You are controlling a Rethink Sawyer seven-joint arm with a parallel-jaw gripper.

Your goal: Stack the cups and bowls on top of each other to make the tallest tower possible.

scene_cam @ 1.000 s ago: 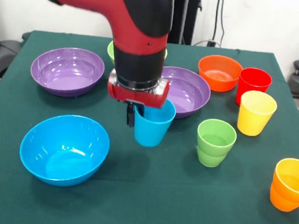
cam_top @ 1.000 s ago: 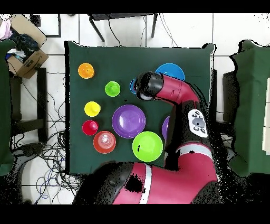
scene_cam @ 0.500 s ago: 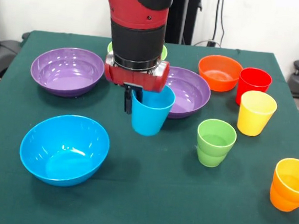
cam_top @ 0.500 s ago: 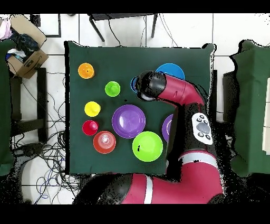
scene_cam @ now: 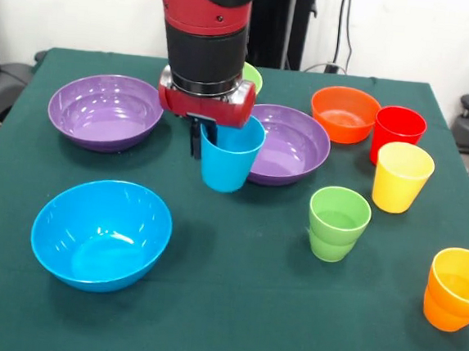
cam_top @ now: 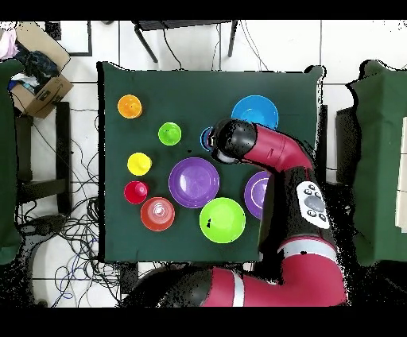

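Observation:
My gripper (scene_cam: 207, 144) is shut on the rim of the blue cup (scene_cam: 229, 157), one finger outside its wall and one inside. The cup hangs upright just in front of the middle purple bowl (scene_cam: 295, 144), overlapping its near-left rim. In the overhead view only a sliver of the blue cup (cam_top: 207, 139) shows beside the arm's wrist. A second purple bowl (scene_cam: 104, 111) sits to the left and the deep blue bowl (scene_cam: 101, 231) lies near the front left. The light green bowl (scene_cam: 252, 75) is mostly hidden behind the arm.
To the right stand the green cup (scene_cam: 339, 223), yellow cup (scene_cam: 401, 176), red cup (scene_cam: 398, 131), orange bowl (scene_cam: 344, 113) and orange cup (scene_cam: 456, 288). A cardboard box (cam_top: 36, 83) sits off the table on the floor.
The gripper has carried the blue cup upward, toward the far side and slightly left in the front view, off the cloth. Everything else is where it was.

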